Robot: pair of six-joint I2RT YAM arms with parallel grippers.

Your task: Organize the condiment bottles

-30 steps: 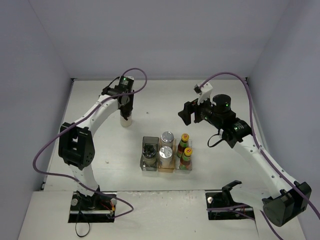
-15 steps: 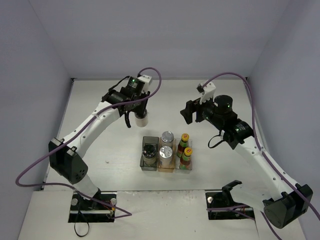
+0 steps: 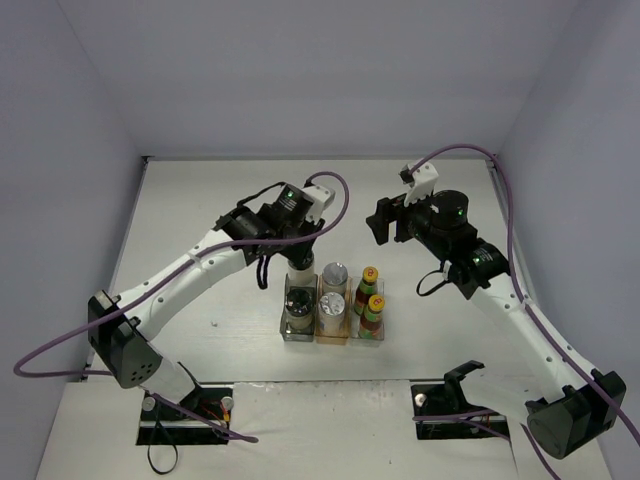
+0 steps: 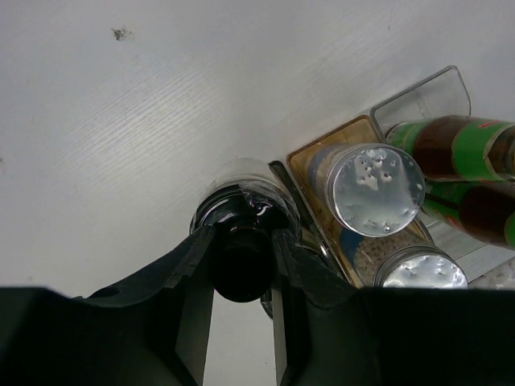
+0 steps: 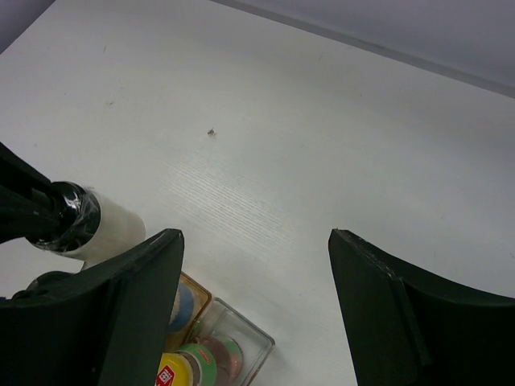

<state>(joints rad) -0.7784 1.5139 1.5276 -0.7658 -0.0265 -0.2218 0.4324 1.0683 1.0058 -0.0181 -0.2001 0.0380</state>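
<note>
My left gripper (image 3: 300, 260) is shut on the black cap (image 4: 241, 269) of a pale condiment bottle (image 3: 303, 272) and holds it upright over the far end of the grey bin (image 3: 285, 335). Another black-capped bottle (image 3: 297, 303) stands in that bin. Two silver-capped bottles (image 3: 334, 274) (image 3: 331, 306) fill the amber bin (image 4: 315, 154). Beside them, two dark bottles (image 3: 369, 280) (image 3: 376, 303) with yellow-red caps stand in the clear bin (image 4: 430, 87). My right gripper (image 3: 385, 220) hangs open and empty above the table, behind and to the right of the bins; its jaws (image 5: 256, 238) frame bare tabletop.
The three bins sit side by side in the middle of the white table (image 3: 200, 260). Grey walls close the table at the back and both sides. A small dark speck (image 5: 211, 132) lies on the tabletop behind the bins.
The left arm has carried the black-capped bottle from the back left of the table rightward and nearer, to over the grey bin. The right arm has drifted slightly back.
</note>
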